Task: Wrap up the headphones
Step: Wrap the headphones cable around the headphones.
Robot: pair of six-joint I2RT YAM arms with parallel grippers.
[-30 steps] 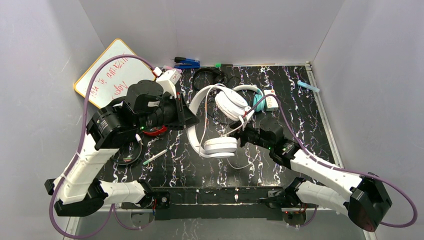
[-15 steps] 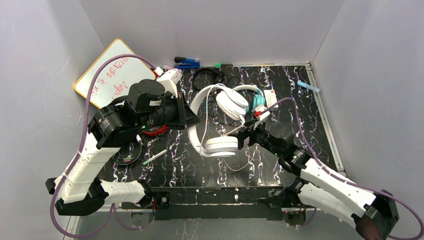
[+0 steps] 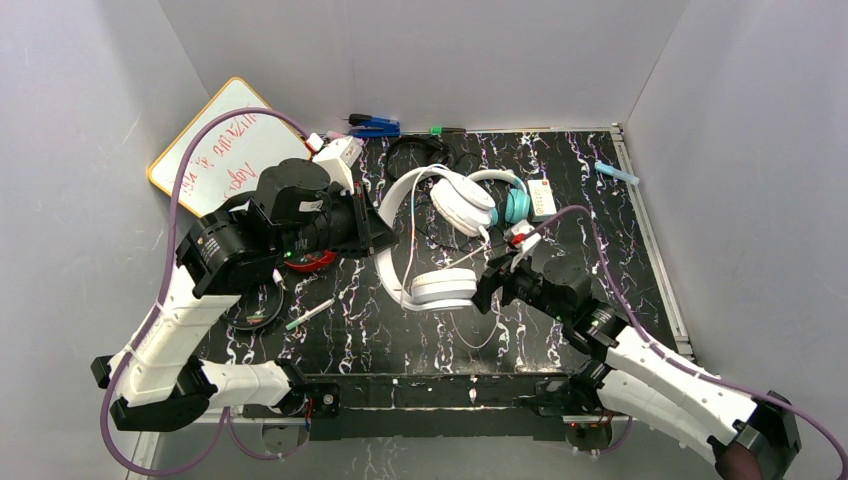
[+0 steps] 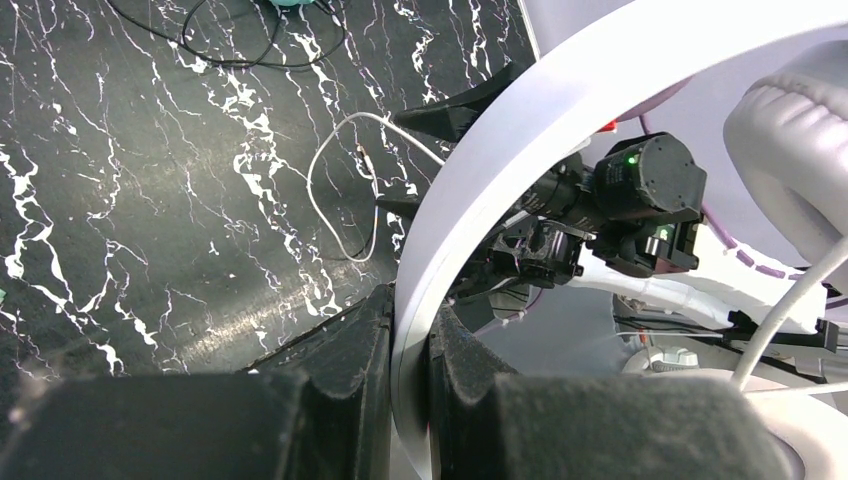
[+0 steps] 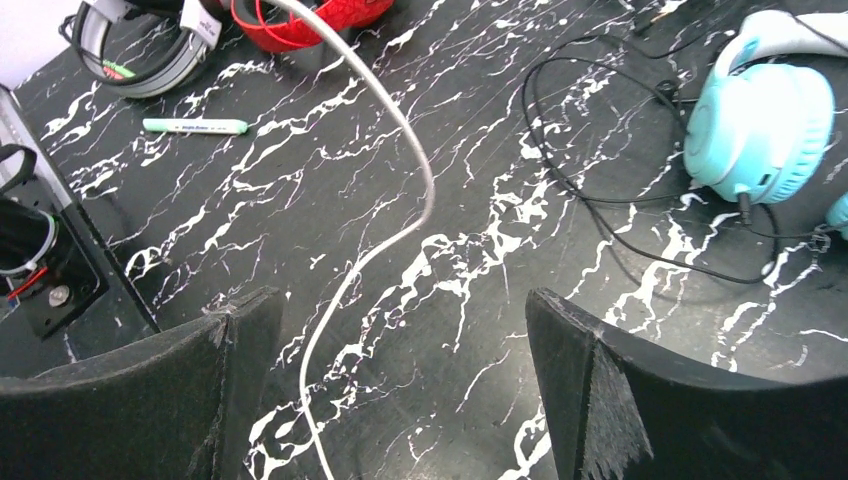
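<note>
White headphones [image 3: 442, 288] mid-table, their band [image 4: 560, 110] clamped edge-on in left gripper [image 4: 408, 345], jaws narrow around it. Right gripper [image 5: 400, 340] spread wide, holding nothing, just right of the near cup. White cord [image 5: 405, 140] trails between its fingers, grip none. Teal headphones [image 5: 760, 130] lie farther right

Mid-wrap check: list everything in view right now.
white headphones: one, white, centre, band in left tool
teal headphones: one, teal, right of centre
red headphones: one, red, under left arm
white-and-black headphones: one, white and black, near left
black headphones: one, black, back centre
cord: one, white, between fingers of right tool
marker: one, white-green, near left
whiteboard: one, yellow-edged, back left
left tool: one, black, shut on white headphones' band
right tool: one, black, open
</note>
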